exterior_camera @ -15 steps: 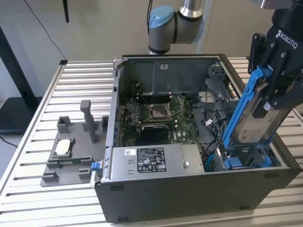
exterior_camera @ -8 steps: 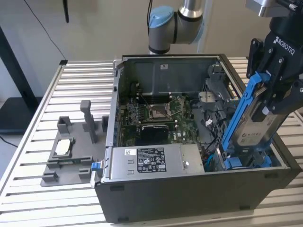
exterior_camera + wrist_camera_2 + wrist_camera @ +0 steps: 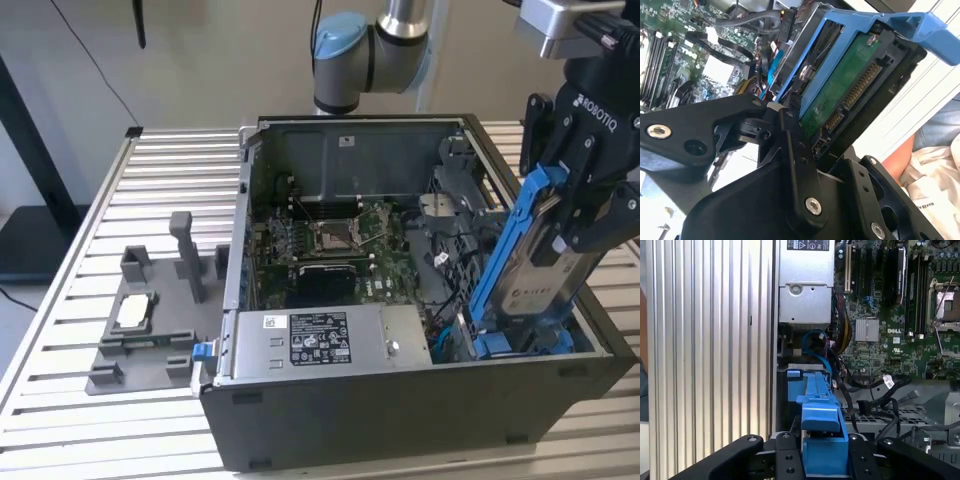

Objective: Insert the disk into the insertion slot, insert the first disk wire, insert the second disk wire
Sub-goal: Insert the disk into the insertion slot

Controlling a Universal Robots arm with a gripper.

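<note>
We see the black two-finger gripper (image 3: pixel 572 212) at the exterior view's right, its fingers (image 3: pixel 792 152) clamped on the disk (image 3: pixel 533 282), a flat silver-grey hard drive with a pale label clipped in a bright blue plastic carrier frame. The disk is tilted, its upper end leaning toward the exterior view's right. Its lower end is down at the insertion slot (image 3: pixel 520 346), a narrow grey drive bay with blue plastic edges in a front corner of the open dark grey computer case (image 3: pixel 400 425). We cannot tell whether that end touches the slot's tabs, because the carrier covers the spot.

Just beside the slot lies a grey labelled power-supply box (image 3: pixel 320 340). Beyond it is the green motherboard (image 3: pixel 390 262) with its square processor socket (image 3: pixel 330 235). In the first wrist view, black cables (image 3: pixel 880 397) and a looped blue cable (image 3: pixel 815 340) crowd the space near the bay, close to the disk's edge.

The case rests on a ribbed aluminium table (image 3: pixel 150 170). On the table, well apart at the exterior view's left, a grey plastic fixture (image 3: pixel 140 345) holds a small square silver chip (image 3: pixel 135 312).

In the second wrist view the gripper's black links hide the lower part of the disk's green circuit-board underside. A pale crumpled cloth (image 3: pixel 935 172) and a reddish shape beside it are too cut off for us to identify. The arm's blue-capped joint (image 3: pixel 345 50) is in view behind the case in the exterior view.
</note>
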